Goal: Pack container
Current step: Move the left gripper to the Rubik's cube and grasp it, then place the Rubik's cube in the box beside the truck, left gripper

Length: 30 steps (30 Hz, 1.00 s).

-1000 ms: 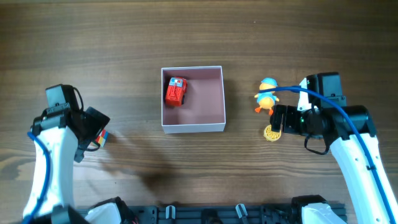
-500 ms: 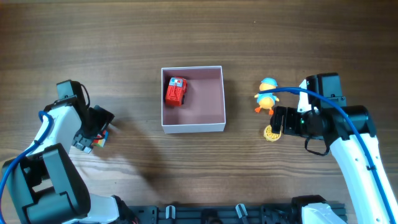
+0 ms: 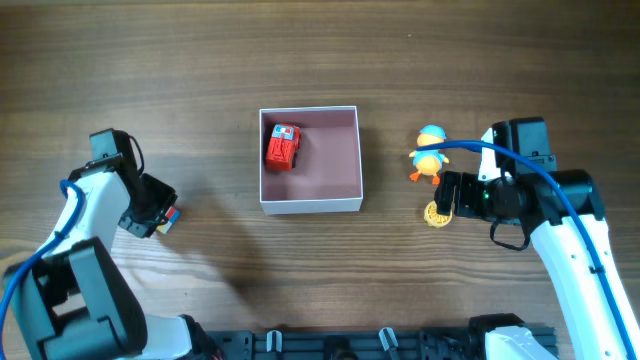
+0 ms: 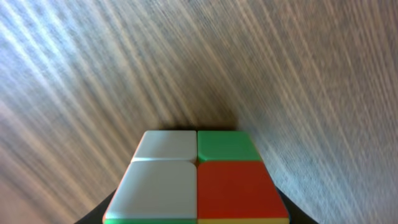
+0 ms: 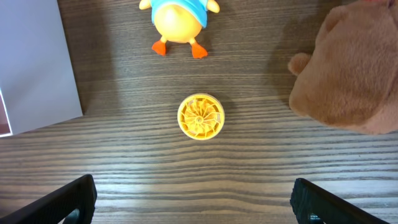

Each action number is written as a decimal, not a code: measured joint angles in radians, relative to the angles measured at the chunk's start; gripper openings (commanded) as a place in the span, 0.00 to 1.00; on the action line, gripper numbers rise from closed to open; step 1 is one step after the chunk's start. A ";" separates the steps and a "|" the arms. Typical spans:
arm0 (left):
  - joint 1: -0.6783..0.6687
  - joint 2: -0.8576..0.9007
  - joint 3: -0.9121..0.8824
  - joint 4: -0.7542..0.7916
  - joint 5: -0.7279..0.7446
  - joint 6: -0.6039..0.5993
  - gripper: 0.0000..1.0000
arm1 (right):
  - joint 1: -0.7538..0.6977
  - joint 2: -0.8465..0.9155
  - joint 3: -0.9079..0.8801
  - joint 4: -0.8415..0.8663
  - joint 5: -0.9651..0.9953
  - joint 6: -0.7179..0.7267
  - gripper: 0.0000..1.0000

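Note:
The container [image 3: 310,206] is a square white box with a dusty-pink inside, standing mid-table with a red toy car [image 3: 283,147] in its far left corner. At the far left my left gripper [image 3: 158,213] is shut on a small colour cube [image 3: 171,216]. In the left wrist view the cube [image 4: 196,180] fills the space between the dark fingers, with its white, green and red tiles up. My right gripper [image 3: 447,196] is open high above a yellow ridged disc [image 5: 201,116], its fingers [image 5: 73,199] wide apart. A yellow duck toy [image 3: 430,153] lies beyond the disc.
A brown plush toy [image 5: 354,68] lies right of the disc in the right wrist view. The container's white wall [image 5: 37,68] stands at that view's left. Black fixtures [image 3: 330,342] line the near table edge.
My left gripper has gone from wide open to shut on the colour cube, and the left arm has come down to it. The right arm has not moved.

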 measured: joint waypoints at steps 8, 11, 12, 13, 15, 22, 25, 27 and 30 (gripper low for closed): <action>-0.365 -0.249 0.297 -0.151 -0.035 0.126 0.04 | 0.000 0.000 0.000 0.035 0.000 0.000 1.00; -0.600 -0.280 0.361 -0.053 -0.073 0.201 0.04 | 0.000 0.000 0.000 0.035 0.000 0.000 1.00; -0.664 -0.276 0.365 -0.019 -0.086 0.228 0.04 | 0.000 0.000 0.000 0.037 0.000 0.000 1.00; -0.710 -0.265 0.365 0.006 -0.098 0.247 0.04 | 0.000 0.000 0.000 0.038 0.000 0.000 1.00; -0.815 -0.184 0.365 0.103 -0.118 0.288 0.04 | 0.000 0.000 0.000 0.038 0.000 0.000 1.00; -0.898 0.189 0.366 0.268 -0.125 0.316 0.04 | 0.000 0.000 0.000 0.037 0.000 0.000 1.00; -0.894 0.254 0.366 0.283 -0.125 0.319 0.16 | 0.000 0.000 0.000 0.037 0.000 0.000 1.00; -0.882 0.262 0.366 0.301 -0.125 0.320 0.40 | 0.000 0.000 0.000 0.036 0.000 0.000 1.00; -0.851 0.262 0.366 0.306 -0.125 0.323 0.79 | 0.000 0.000 0.000 0.035 0.000 0.000 1.00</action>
